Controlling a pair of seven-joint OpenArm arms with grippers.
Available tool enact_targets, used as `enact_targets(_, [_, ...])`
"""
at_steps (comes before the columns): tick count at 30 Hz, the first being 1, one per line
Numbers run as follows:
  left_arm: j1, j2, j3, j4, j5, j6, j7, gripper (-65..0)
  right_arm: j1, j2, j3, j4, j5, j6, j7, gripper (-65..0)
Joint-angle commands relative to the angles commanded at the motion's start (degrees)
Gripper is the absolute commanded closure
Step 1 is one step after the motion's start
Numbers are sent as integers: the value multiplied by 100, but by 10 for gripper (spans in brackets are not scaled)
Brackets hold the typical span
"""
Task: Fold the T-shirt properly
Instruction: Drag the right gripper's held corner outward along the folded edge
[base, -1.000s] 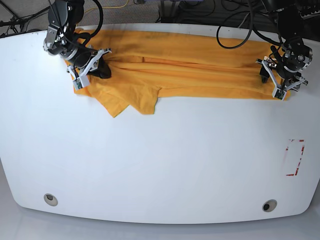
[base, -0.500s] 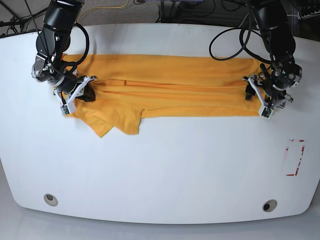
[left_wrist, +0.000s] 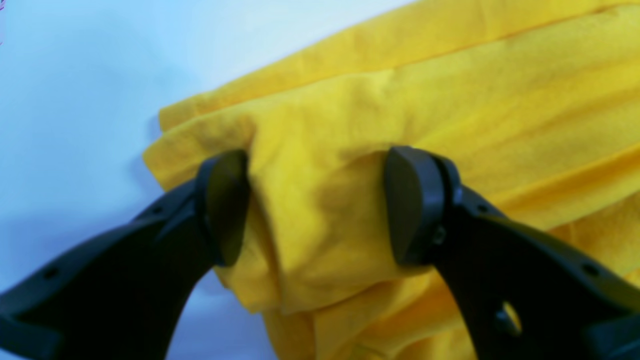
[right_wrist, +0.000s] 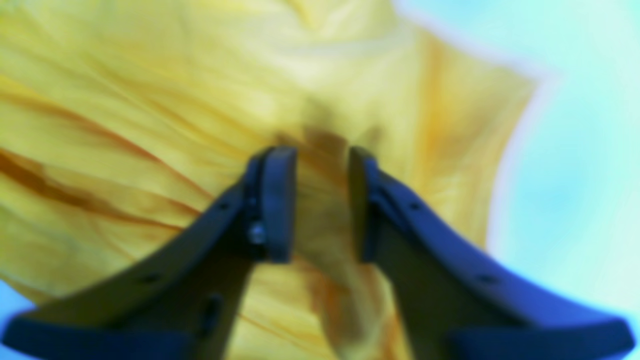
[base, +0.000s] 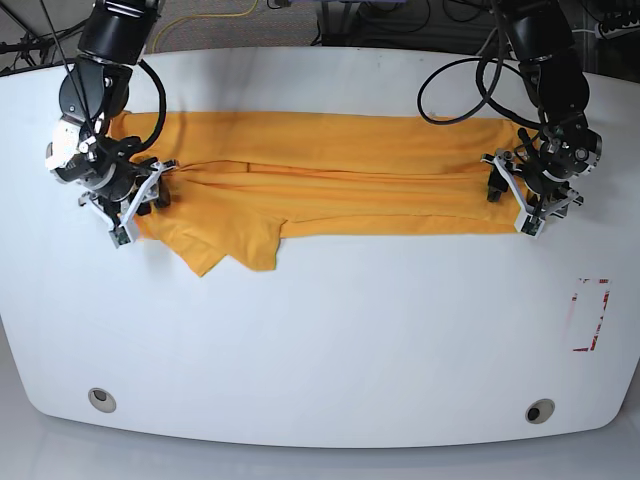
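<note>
The orange-yellow T-shirt (base: 340, 185) lies as a long folded band across the far part of the white table (base: 320, 340), with a sleeve flap (base: 235, 245) hanging toward the front on the left. No print shows. At the band's right end, my left gripper (base: 507, 195) (left_wrist: 317, 205) stands open, a bulge of cloth (left_wrist: 320, 210) between its spread fingers. My right gripper (base: 143, 200) (right_wrist: 322, 200) is at the band's left end, shut on a narrow fold of the T-shirt (right_wrist: 325, 165); that view is blurred.
A red dashed rectangle (base: 590, 315) is marked near the table's right edge. Two round holes (base: 100, 399) (base: 539, 411) sit near the front corners. Cables and arm bases stand behind the table's far edge.
Both grippers had pulled the shirt band toward the front of the table before the last second. The left end has shifted further left, and the band now lies straighter.
</note>
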Motion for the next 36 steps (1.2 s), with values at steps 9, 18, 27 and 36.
enact_targets(9, [35,18,35,237,9,0,0,-399,826,-97,-237,-809,-9,0,79,-352])
enact_targets(18, [44,18,35,193,0,0,0,-399,1591,-53,-976,-2251,-9,0,976,-355])
enact_targets(27, [114,18,35,229,-9,0,0,-399,1987,-35,-1468,-3288,-193,-40,1758,-355])
enact_targets(36, [114,18,18,229,-9,0,0,-399,1978,-246,-1547,-3323,-1037,-189,2145,-354])
